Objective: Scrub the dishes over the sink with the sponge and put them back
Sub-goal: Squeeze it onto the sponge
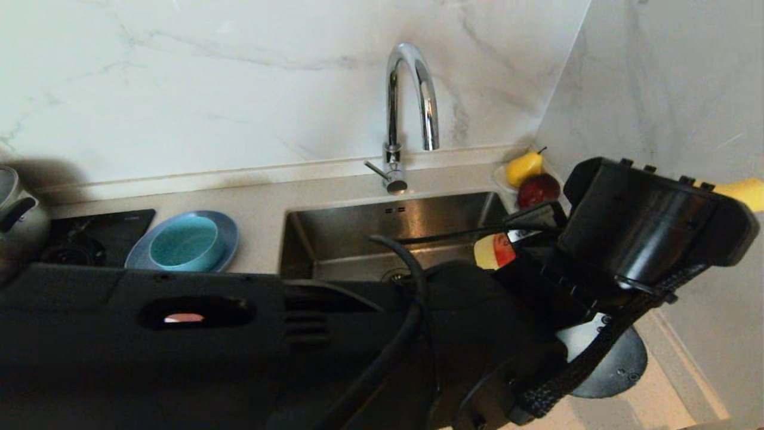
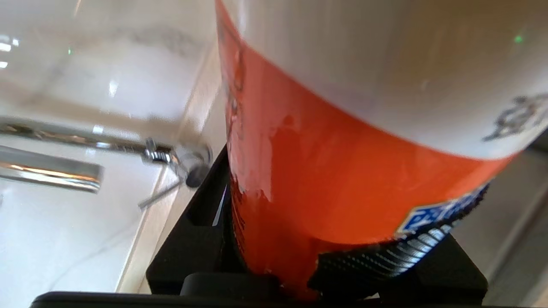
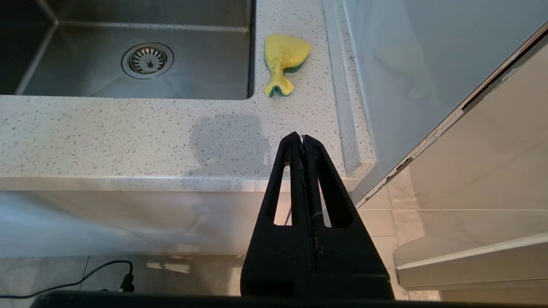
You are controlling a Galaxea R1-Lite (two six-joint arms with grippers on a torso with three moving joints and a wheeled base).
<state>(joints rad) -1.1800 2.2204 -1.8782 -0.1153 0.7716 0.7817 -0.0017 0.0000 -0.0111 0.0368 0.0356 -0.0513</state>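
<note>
My left arm reaches across the front of the sink (image 1: 358, 233), and my left gripper (image 2: 299, 239) is shut on an orange and white bottle (image 2: 342, 171), held over the basin's right side (image 1: 494, 251). On the counter left of the sink, the teal bowl (image 1: 186, 242) sits on the grey-blue plate (image 1: 230, 230). The yellow sponge (image 3: 282, 57), green underneath, lies crumpled on the counter just right of the sink (image 3: 85, 81). My right gripper (image 3: 302, 137) hangs shut and empty above the counter's front edge. The other dishes are hidden behind my left arm.
A chrome faucet (image 1: 409, 101) arches over the sink's back edge. A pear and an apple (image 1: 531, 176) sit in the back right corner. A steel kettle (image 1: 15, 215) and a black cooktop (image 1: 98, 233) are at far left. A wall closes the right side.
</note>
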